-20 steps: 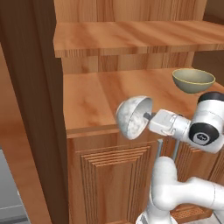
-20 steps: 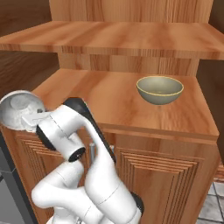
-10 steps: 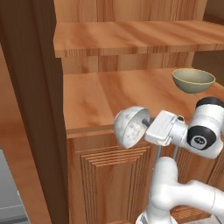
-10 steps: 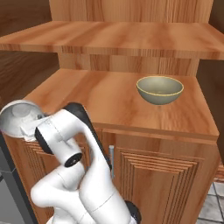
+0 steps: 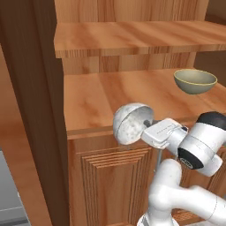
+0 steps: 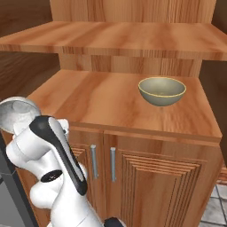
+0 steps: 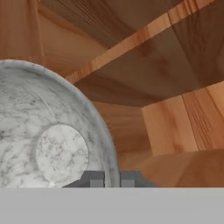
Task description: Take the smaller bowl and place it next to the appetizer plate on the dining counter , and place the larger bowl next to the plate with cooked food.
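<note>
One gripper [image 5: 149,125] pinches the small bowl [image 5: 130,122] by its rim at frame center; rigid, smooth, likely slippery, so keep the rim grip firm.

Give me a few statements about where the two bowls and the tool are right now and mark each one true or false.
1. The tool is shut on the smaller bowl's rim. True.
2. The smaller bowl rests flat on the cabinet top. False: it is held tipped on its side off the front edge.
3. The larger bowl stands upright on the cabinet top. True.
4. The two bowls touch. False: they are well apart.
</note>
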